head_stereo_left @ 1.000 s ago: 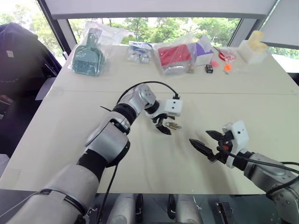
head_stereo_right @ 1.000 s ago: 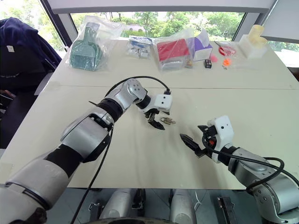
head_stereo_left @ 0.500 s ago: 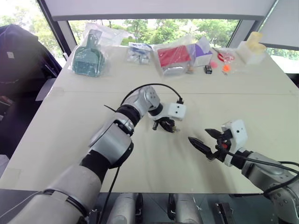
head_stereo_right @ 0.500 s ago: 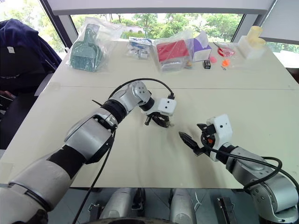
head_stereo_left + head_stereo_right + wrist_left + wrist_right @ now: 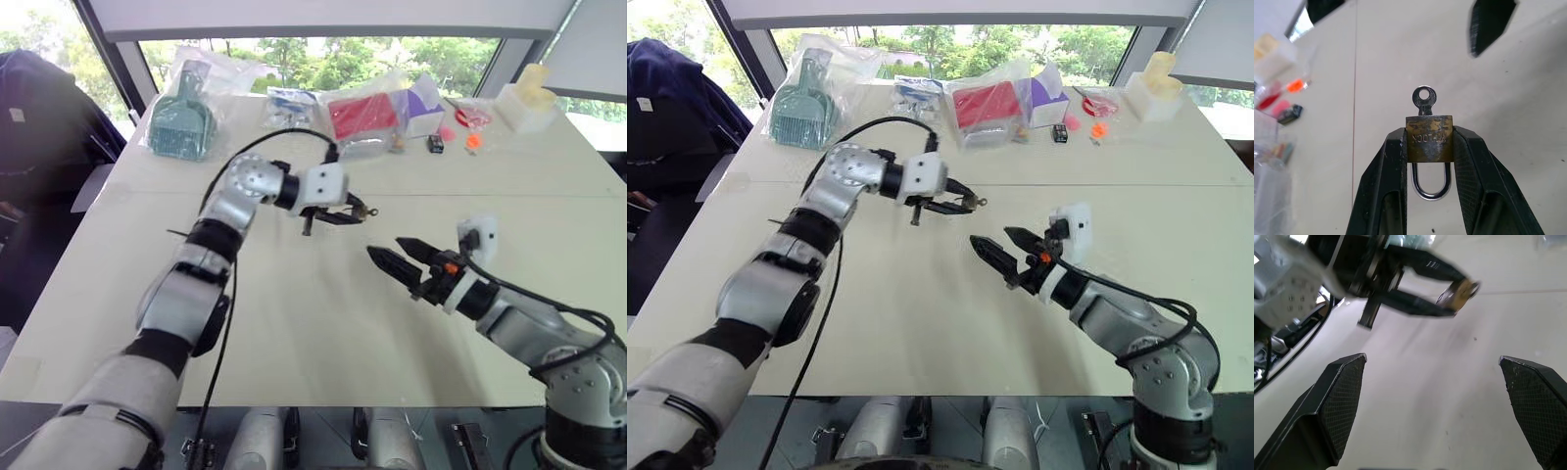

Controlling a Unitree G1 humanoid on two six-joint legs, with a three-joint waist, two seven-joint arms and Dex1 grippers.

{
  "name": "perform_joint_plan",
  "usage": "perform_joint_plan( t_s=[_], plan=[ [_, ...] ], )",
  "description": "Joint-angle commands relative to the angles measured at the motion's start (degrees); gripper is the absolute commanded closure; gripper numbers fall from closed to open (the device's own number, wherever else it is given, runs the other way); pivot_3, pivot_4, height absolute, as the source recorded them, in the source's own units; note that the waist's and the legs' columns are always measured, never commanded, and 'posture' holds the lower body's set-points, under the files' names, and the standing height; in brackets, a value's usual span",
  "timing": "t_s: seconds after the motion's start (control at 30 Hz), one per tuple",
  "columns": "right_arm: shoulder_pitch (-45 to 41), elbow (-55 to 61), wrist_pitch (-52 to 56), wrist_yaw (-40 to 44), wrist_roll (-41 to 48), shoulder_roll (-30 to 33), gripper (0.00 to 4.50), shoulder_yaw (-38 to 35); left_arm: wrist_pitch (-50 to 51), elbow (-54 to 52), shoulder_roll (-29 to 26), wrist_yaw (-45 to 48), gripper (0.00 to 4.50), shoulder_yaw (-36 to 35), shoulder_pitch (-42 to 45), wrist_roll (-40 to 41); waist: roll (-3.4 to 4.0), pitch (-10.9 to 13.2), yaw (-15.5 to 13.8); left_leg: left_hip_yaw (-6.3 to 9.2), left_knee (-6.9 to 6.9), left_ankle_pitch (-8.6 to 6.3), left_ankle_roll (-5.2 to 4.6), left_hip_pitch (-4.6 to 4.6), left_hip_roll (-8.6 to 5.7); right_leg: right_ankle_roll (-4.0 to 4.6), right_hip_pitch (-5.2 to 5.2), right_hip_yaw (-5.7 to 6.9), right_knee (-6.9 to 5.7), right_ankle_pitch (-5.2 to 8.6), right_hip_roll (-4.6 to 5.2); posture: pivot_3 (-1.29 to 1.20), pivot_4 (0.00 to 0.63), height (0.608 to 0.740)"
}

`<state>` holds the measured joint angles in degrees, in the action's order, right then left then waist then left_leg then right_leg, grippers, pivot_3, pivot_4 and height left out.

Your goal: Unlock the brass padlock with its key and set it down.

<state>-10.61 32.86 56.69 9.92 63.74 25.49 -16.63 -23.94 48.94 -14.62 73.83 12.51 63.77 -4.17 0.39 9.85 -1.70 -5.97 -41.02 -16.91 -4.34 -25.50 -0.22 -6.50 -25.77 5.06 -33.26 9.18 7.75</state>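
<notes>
My left gripper [image 5: 1429, 137] is shut on the brass padlock [image 5: 1429, 138] and holds it in the air above the table. Its black fingers [image 5: 1386, 186] clamp the lock's two sides. The silvery shackle [image 5: 1430, 185] points back toward the wrist, and the key [image 5: 1424, 98] sticks out of the lock's far end. From the head camera the padlock [image 5: 364, 210] hangs at the tip of the left gripper [image 5: 355, 209], over the middle of the table. My right gripper [image 5: 387, 249] stands open and empty a short way to the right of the lock and nearer to me, pointing toward it.
Along the table's far edge lie a bagged green item [image 5: 183, 122], a bagged red item [image 5: 365, 117], a purple box [image 5: 423, 103], a small black box [image 5: 438, 144] and a white container [image 5: 529, 103]. A dark jacket [image 5: 39, 117] hangs left of the beige table [image 5: 294, 323].
The left gripper closed on the padlock lying on the table and lifted it up. The right gripper rose and moved left toward it, still open.
</notes>
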Motion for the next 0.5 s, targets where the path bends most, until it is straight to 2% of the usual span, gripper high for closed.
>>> perform_joint_plan(
  t_s=[0.03,0.23,0.5],
  plan=[
    [-3.9,-1.9,-1.1,-1.0,5.9,-1.3,0.00,-1.0,4.0,-13.9,-1.1,-0.6,3.79,-1.1,-3.6,3.9,0.00,0.0,0.0,0.00,-0.01,0.00,0.00,0.00,0.00,0.00,0.00,0.00,0.00,0.00,0.00,0.00,0.150,0.735],
    [-6.2,-4.8,-1.0,-1.1,9.0,-0.2,0.00,-0.6,11.0,-27.7,-2.3,-3.5,3.79,-0.9,-9.1,6.1,0.02,0.0,-0.1,0.00,-0.01,0.01,0.01,0.07,-0.01,-0.02,0.11,0.00,0.01,-0.02,-0.04,0.00,0.150,0.735],
    [-7.1,-6.4,-3.4,-1.6,11.2,-0.5,0.00,-1.2,12.9,-32.0,-2.5,-6.5,3.79,-0.1,-11.0,7.4,0.03,0.0,0.2,0.00,-0.01,0.02,0.01,0.14,-0.01,-0.05,0.18,0.00,0.01,-0.03,-0.09,0.00,0.150,0.735]
  ],
)
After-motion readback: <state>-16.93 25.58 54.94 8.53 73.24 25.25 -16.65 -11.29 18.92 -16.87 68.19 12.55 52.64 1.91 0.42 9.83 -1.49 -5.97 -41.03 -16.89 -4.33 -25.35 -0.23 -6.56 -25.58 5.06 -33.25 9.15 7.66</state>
